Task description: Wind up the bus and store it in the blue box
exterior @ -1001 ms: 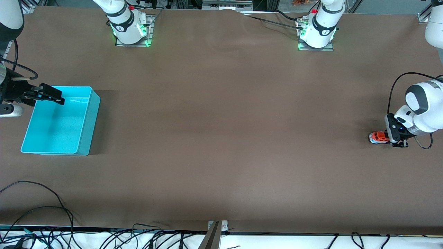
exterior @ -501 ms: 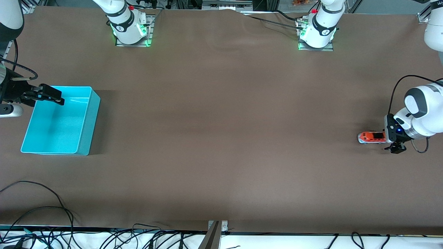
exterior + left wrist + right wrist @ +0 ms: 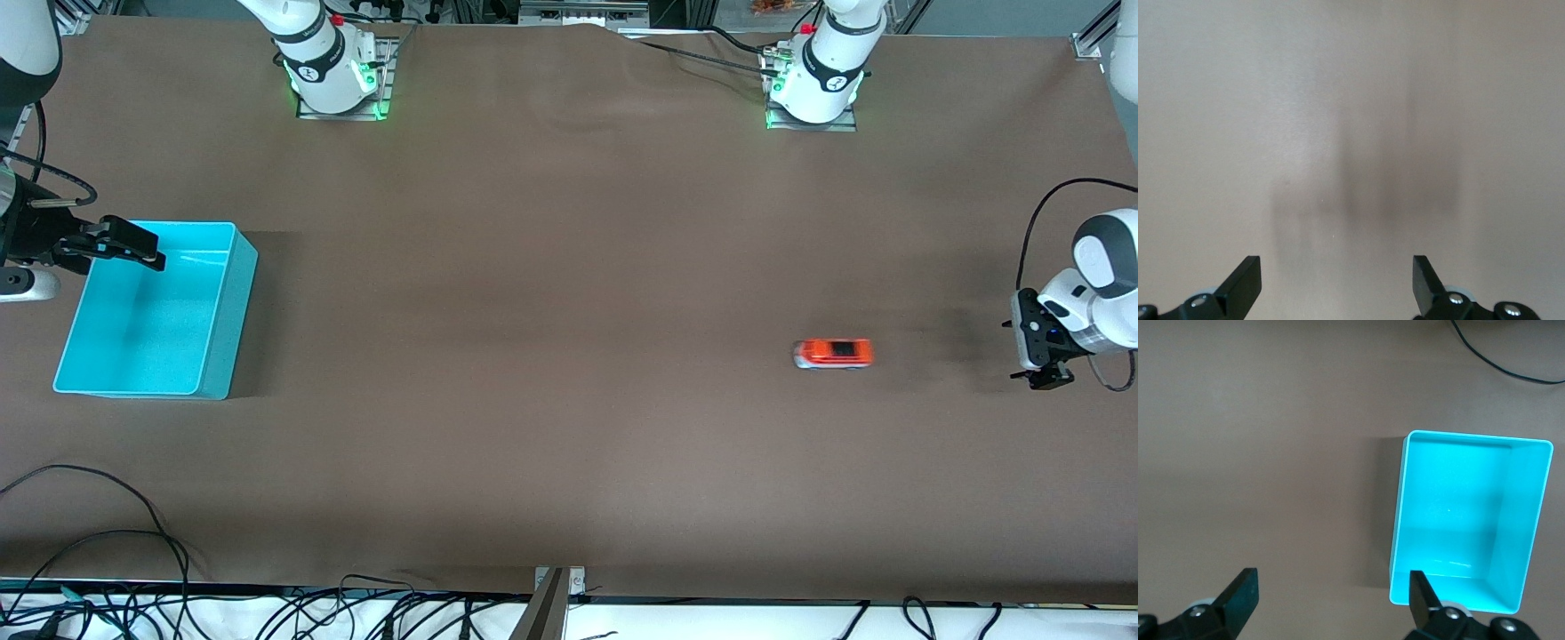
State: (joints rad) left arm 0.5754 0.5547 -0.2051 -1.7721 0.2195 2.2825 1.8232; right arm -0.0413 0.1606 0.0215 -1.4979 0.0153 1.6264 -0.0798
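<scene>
The bus (image 3: 833,353), tiny with an orange-red top and a light front, sits free on the brown table, toward the left arm's end, and looks blurred. It does not show in either wrist view. My left gripper (image 3: 1042,377) is open and empty, low over the table at its own end, well apart from the bus; its wrist view (image 3: 1338,283) shows only bare table. The blue box (image 3: 233,293) stands open and empty at the right arm's end. My right gripper (image 3: 133,243) hangs open over the box's upper rim, with the box (image 3: 1465,520) in its wrist view (image 3: 1331,600).
Both arm bases (image 3: 331,76) (image 3: 813,84) stand along the table's edge farthest from the front camera. Cables (image 3: 107,533) lie along the edge nearest that camera. A dark cable (image 3: 1498,363) crosses the right wrist view near the box.
My left gripper has let go of the bus and drawn back toward its end of the table. The bus has rolled away from it toward the right arm's end. The right arm has not moved.
</scene>
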